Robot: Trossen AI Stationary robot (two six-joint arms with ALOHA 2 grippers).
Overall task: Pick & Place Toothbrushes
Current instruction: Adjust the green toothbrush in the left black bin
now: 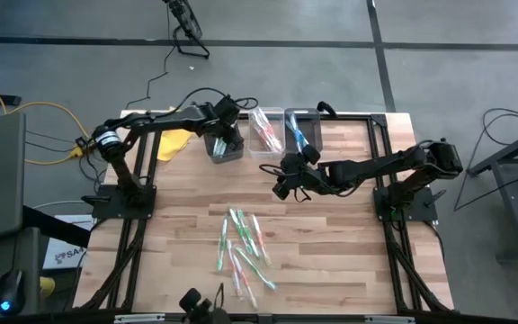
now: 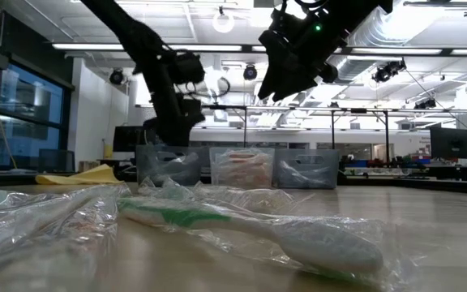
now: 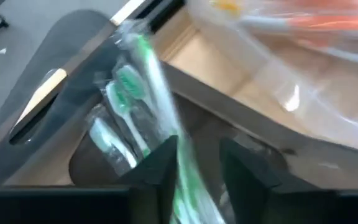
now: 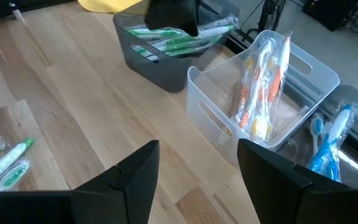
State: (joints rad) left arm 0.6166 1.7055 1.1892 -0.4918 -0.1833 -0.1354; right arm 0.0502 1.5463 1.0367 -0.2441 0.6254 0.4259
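We see the left gripper (image 3: 194, 168), jaws slightly spread around a green toothbrush (image 3: 157, 93), over the dark bin (image 1: 224, 147); the right gripper (image 4: 194, 171) hovers, jaws spread, empty.

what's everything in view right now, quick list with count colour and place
loose toothbrushes: several, wrapped, mostly green and white, some pink, near half of table
dark bin: one, grey, far edge, holds green toothbrushes
clear bin: one, middle of the row, holds orange/pink toothbrushes
third bin: one, dark grey, rightmost, holds blue toothbrushes
yellow cloth: one, far left corner
table: one, light wood
left gripper: over dark bin, a green wrapped toothbrush between its fingers
right gripper: open, empty, above table centre
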